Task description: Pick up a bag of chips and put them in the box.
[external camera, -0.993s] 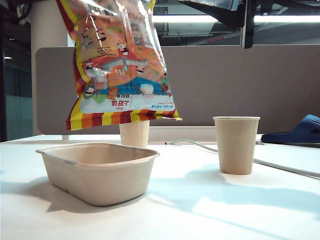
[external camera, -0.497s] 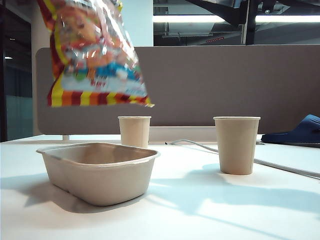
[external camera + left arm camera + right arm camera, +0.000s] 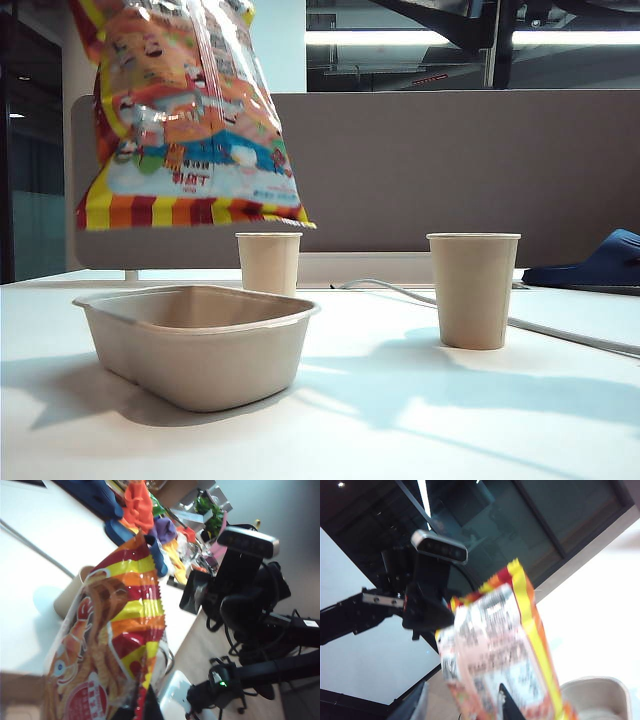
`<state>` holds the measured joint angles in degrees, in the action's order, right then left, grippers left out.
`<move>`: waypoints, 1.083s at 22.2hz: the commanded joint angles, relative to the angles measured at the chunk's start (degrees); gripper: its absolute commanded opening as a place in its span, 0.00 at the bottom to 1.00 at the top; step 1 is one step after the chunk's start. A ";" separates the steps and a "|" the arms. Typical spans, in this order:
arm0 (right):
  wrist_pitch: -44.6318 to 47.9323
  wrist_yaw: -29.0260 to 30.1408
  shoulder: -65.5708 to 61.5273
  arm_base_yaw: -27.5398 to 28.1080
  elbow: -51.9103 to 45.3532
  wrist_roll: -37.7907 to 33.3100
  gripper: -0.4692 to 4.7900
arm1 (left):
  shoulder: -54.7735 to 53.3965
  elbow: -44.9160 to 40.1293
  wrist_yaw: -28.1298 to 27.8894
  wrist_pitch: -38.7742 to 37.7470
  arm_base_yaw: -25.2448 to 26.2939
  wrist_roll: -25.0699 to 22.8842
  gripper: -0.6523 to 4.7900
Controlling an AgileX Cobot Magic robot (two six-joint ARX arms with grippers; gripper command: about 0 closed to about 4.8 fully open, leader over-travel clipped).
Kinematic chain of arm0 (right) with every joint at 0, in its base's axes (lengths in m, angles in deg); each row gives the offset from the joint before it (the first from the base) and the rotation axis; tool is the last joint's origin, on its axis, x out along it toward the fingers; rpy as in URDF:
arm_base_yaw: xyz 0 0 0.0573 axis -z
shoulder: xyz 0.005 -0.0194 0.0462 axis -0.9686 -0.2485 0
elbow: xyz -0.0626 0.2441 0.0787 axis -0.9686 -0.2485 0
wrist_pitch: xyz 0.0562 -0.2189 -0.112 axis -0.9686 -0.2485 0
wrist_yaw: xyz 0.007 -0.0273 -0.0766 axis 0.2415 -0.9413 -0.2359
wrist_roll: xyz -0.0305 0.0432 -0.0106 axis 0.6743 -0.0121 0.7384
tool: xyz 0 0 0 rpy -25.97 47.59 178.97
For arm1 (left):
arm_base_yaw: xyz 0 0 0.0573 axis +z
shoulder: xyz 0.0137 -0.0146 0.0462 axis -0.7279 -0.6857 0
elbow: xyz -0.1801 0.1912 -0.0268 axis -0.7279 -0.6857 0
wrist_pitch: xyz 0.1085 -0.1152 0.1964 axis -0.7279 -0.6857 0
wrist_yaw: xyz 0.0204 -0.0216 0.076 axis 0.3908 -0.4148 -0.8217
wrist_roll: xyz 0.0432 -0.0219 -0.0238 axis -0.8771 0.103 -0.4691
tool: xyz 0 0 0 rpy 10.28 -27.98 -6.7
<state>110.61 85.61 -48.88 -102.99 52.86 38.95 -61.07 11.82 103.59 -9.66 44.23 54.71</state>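
The bag of chips [image 3: 190, 130] is the biggest thing in front of me. It hangs in the air with its striped bottom edge level, right over the box [image 3: 200, 345] and clear of the rim. The box sits empty on the table below. My left gripper [image 3: 137, 711] is squeezed fully closed on the bag's edge, so only that thin film is carrying the weight. My right gripper [image 3: 507, 705] is close beside the bag with one fingertip showing dark against it. Its jaws stand partway apart, and I cannot tell whether it has any hold. My worry is the fit. The bag looks about as wide as the box, so if I let it down crooked I expect a corner to catch the flared rim, leaving the bag bridging the top or sliding off onto the table. A loose, glossy, puffed bag also swings, and letting go mid-swing could send it past the far wall. The white table [image 3: 420, 420] is smooth and brightly lit, with soft shadows. A grey partition [image 3: 450, 170] closes off the back. Two tan paper cups stand apart, one [image 3: 473, 290] to the right and one [image 3: 268, 262] behind the box, and a pale cable [image 3: 380, 287] runs between them.
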 commanded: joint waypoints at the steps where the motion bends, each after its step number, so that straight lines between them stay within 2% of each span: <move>1: 0.59 0.33 0.24 -0.04 0.26 0.24 0.42 | -0.83 -1.64 1.57 1.42 0.04 0.24 0.11; 9: -1.22 1.40 0.24 -0.04 0.26 1.09 0.42 | -2.29 -2.54 2.40 4.17 0.04 0.28 0.11; 14: -1.86 1.40 0.24 -0.04 0.26 1.70 0.41 | -4.81 -2.93 3.28 7.34 -0.02 2.36 0.11; 24: -1.95 1.55 0.24 -0.04 0.26 2.34 0.41 | -12.28 -3.06 7.52 9.88 -0.02 2.58 0.11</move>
<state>108.03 86.90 -48.88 -102.99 52.86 40.74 -73.42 8.70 109.99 -0.96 44.23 57.29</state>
